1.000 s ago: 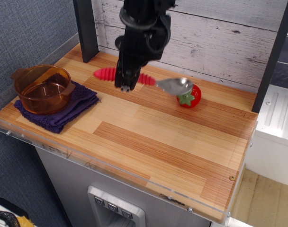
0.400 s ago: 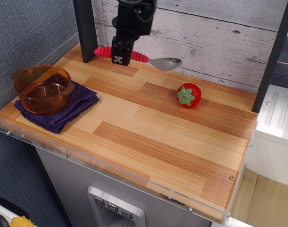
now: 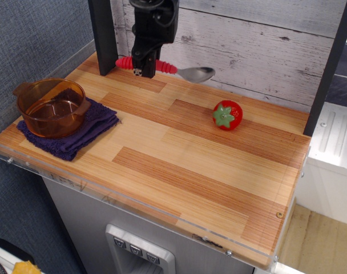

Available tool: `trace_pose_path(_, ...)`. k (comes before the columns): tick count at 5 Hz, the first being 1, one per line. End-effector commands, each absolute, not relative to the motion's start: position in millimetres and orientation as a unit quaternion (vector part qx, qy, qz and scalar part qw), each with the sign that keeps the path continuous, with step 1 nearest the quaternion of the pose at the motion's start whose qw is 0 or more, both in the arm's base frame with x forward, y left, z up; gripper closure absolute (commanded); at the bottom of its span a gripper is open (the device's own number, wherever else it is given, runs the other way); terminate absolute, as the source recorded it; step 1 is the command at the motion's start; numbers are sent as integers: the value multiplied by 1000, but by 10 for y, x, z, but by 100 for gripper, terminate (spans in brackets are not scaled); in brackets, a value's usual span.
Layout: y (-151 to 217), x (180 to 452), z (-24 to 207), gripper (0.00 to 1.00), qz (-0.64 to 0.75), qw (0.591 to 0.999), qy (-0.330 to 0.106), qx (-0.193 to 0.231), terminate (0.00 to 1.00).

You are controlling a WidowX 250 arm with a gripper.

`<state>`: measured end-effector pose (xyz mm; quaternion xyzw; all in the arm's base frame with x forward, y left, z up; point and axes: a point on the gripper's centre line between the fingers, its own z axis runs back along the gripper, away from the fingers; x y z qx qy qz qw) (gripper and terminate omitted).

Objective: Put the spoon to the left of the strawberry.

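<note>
My gripper [image 3: 142, 67] is at the back of the wooden table, near the wall, shut on the ribbed red handle of the spoon [image 3: 168, 68]. The spoon is held level, its silver bowl [image 3: 197, 73] pointing right, and it seems to hover just above the tabletop. The red handle's left end sticks out past the gripper. The strawberry [image 3: 227, 115], glossy red with a green leaf cap, sits on the table to the right and nearer the front, apart from the spoon.
An orange glass pot [image 3: 51, 107] rests on a folded purple cloth [image 3: 76, 132] at the left. A dark post [image 3: 103, 34] stands right beside the gripper. A white plank wall [image 3: 259, 45] backs the wooden table [image 3: 179, 171].
The gripper has carried the spoon up and back toward the wall, away from the strawberry, which the spoon's bowl overlapped a second ago. In the last half second it shifted only slightly.
</note>
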<state>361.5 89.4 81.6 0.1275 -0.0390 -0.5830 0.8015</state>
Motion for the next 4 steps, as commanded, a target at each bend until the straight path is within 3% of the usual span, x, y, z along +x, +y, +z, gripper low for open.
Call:
trace_pose_path(1, 865, 3861, 642, 100, -603, 786, -40, 131, 0)
trace_pose_path(2, 842, 3867, 453, 100, -608, 783, -41, 125, 0)
trace_pose_path(4, 1014, 3858, 360, 100, -598, 792, -53, 107, 0)
